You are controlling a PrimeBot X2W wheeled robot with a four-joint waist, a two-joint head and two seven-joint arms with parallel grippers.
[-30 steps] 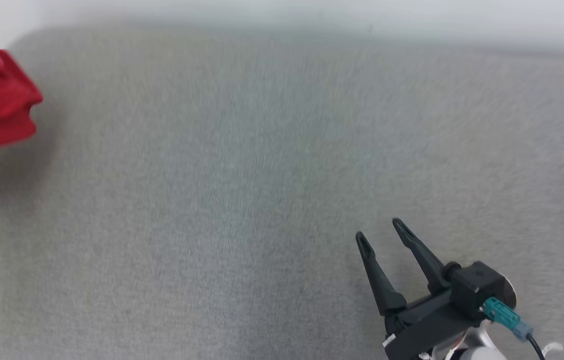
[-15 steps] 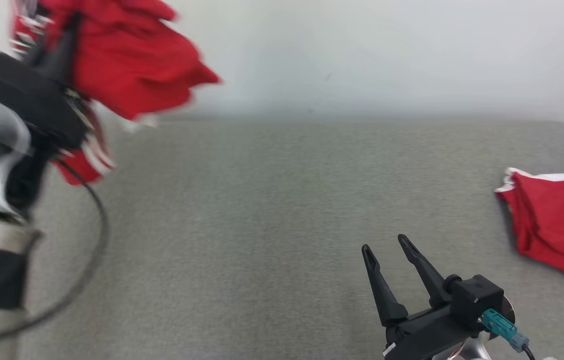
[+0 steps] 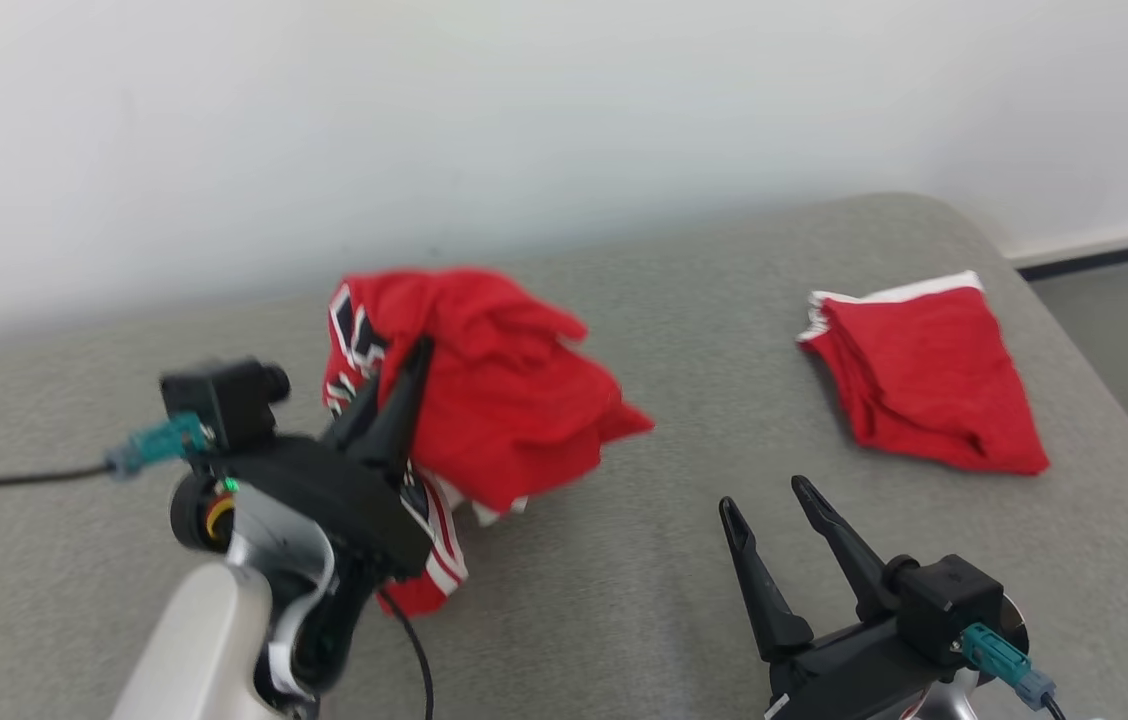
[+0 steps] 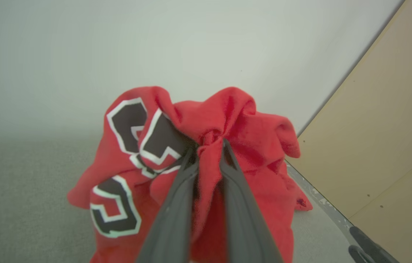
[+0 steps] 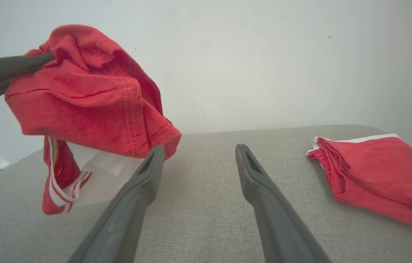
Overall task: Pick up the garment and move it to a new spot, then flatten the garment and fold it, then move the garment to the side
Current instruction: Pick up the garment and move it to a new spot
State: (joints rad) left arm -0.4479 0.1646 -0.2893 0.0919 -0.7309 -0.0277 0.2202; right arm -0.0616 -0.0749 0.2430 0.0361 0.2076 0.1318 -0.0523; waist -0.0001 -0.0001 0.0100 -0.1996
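At about nine o'clock from the middle of the head view, the left gripper point(image 3: 392, 368) is clamped on a bunched fold of the garment point(image 3: 514, 400), a red jersey with black, white-edged lettering and white-striped trim. In the left wrist view its two dark fingers point(image 4: 175, 204) stand nearly together, with a twist of red cloth pinched between them. Most of the garment hangs crumpled from that grip over the grey padded surface point(image 3: 664, 580), in front of the pale wall point(image 3: 524, 120). Its striped lower hem droops toward six o'clock. Whether that hem touches the surface I cannot tell, as the right wrist view leaves that edge unclear. The right gripper point(image 3: 764, 492) sits at five o'clock, jaws spread wide and holding nothing, pointing toward twelve. A folded red cloth point(image 3: 924, 390) with a white edge lies flat on the surface at three o'clock, well apart from both grippers. A dark cable point(image 3: 24, 478) runs toward nine o'clock from the left wrist.
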